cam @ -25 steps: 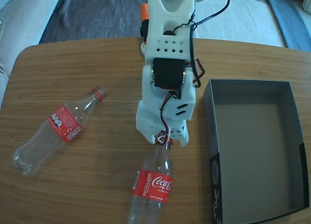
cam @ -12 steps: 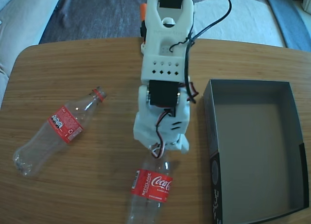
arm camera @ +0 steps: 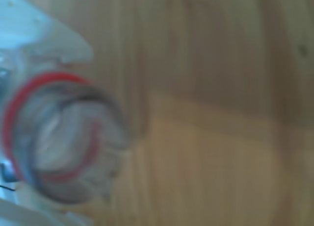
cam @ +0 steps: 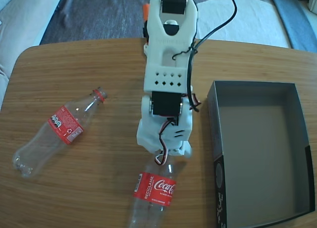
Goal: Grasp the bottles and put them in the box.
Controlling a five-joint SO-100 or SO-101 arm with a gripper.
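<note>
With the gripper (cam: 166, 158) over the neck of the near Coca-Cola bottle (cam: 152, 196), whose open mouth showed at the left of the wrist view, its grip could not be told; a firm neck hold should precede lifting toward the box (cam: 219, 139).

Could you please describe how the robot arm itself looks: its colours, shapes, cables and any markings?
In the fixed view, the arm is built of white blocky plastic parts, with black rectangular motors set into them. One white panel has two rows of small diamond-shaped holes. Black cables loop along its side, thin red wires show near the gripper, and an orange piece sits near the base. No markings are readable on it.
</note>
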